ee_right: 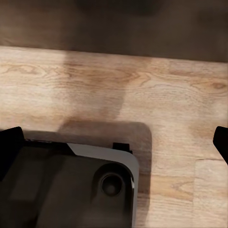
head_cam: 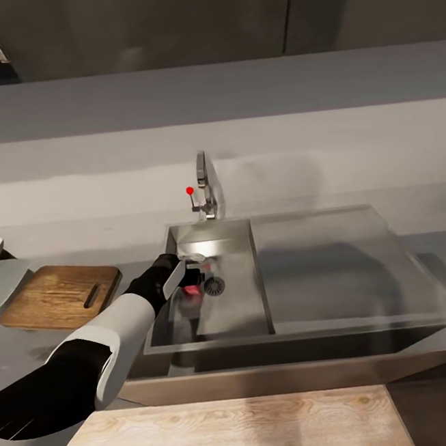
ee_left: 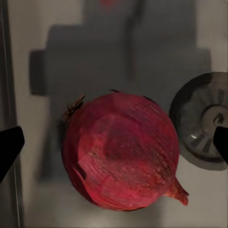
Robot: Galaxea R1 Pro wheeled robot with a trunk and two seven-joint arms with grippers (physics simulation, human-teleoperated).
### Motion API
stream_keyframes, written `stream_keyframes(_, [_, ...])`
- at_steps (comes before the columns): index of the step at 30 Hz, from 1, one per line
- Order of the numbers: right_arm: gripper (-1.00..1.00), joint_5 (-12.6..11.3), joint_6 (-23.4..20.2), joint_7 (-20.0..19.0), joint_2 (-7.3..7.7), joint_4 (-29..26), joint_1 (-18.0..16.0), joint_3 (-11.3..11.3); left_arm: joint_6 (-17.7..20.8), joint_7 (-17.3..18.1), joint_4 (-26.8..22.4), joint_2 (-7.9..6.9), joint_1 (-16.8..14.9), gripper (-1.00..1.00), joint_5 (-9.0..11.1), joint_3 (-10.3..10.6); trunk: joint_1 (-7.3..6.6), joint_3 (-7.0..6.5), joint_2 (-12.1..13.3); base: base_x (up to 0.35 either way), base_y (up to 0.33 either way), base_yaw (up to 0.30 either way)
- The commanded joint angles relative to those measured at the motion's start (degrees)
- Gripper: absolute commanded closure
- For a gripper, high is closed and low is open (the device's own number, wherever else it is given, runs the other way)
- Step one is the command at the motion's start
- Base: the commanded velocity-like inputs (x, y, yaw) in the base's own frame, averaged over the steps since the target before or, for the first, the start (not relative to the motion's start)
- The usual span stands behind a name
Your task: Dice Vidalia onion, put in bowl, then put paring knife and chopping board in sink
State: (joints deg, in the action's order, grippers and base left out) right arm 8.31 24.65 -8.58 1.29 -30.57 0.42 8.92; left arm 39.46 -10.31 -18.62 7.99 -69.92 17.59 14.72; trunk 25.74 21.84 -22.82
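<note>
Onion (ee_left: 121, 152) on sink (head_cam: 238, 297) floor, just beside drain (ee_left: 204, 121).

Round, no long axis; pointed tip toward drain side. Left gripper (head_cam: 191, 276) above it, jaws wide, fingertips (ee_left: 9, 145) apart from it. Grey countertop (head_cam: 53, 244) with board (head_cam: 55, 295); wood floor (ee_right: 142, 95) beneath right gripper, jaws wide too.

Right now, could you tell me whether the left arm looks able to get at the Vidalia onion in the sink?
Probably yes. The left gripper hangs open in the sink, its fingers spread either side of the Vidalia onion, beside the drain. Nothing sits between them.
</note>
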Motion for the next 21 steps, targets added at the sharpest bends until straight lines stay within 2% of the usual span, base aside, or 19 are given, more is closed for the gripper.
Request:
stream_keyframes(1, [-1.00, 0.57, 0.08, -0.44, -0.06, -0.10, 0.02, 0.48, 0.23, -0.42, -0.07, -0.01, -0.04, -1.00, 0.60, 0.40, 0.04, 0.15, -0.10, 0.094, 0.000, 0.000])
stream_keyframes(11, [-1.00, 0.57, 0.06, -0.47, -0.06, -0.10, 0.02, 0.47, 0.18, -0.42, -0.02, -0.01, -0.01, -1.00, 0.60, 0.40, 0.04, 0.81, -0.10, 0.084, 0.000, 0.000])
stream_keyframes(16, [-1.00, 0.57, 0.06, -0.48, -0.06, -0.10, 0.02, 0.47, 0.18, -0.42, -0.02, -0.04, 0.04, -1.00, 0.60, 0.40, 0.04, 1.13, -0.10, -0.180, 0.000, 0.000])
stream_keyframes(21, [-1.00, 0.57, 0.06, -0.41, -0.06, -0.10, 0.02, 0.47, 0.18, -0.42, -0.02, -0.06, 0.05, -1.00, 0.60, 0.40, 0.04, 1.46, -0.10, -0.029, 0.000, 0.000])
